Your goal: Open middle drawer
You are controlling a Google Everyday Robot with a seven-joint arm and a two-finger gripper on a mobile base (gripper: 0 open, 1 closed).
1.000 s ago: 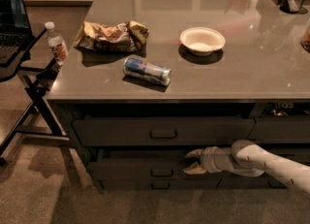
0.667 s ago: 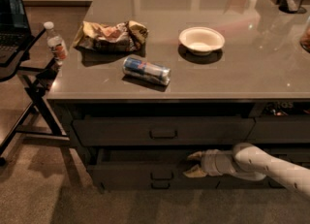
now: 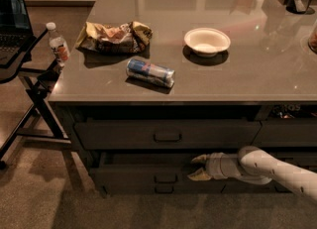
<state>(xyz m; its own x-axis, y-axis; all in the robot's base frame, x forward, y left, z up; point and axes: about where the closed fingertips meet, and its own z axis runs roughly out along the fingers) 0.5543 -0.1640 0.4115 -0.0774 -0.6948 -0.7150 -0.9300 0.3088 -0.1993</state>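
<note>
The middle drawer [image 3: 130, 175] sat under the tabletop [image 3: 257, 77], below the top drawer [image 3: 119, 134], its front standing slightly proud with a dark gap above. The pincer [image 3: 199, 167] hung at its upper edge, right of the small pull [image 3: 165, 178], fingers [image 3: 200, 159] partly open, one tip above the rim and one on the front. Wide, rigid and likely heavy on its runners, the drawer probably needed a firm, straight pull. The central pull looked safest, since an off-centre tug could rack it.
</note>
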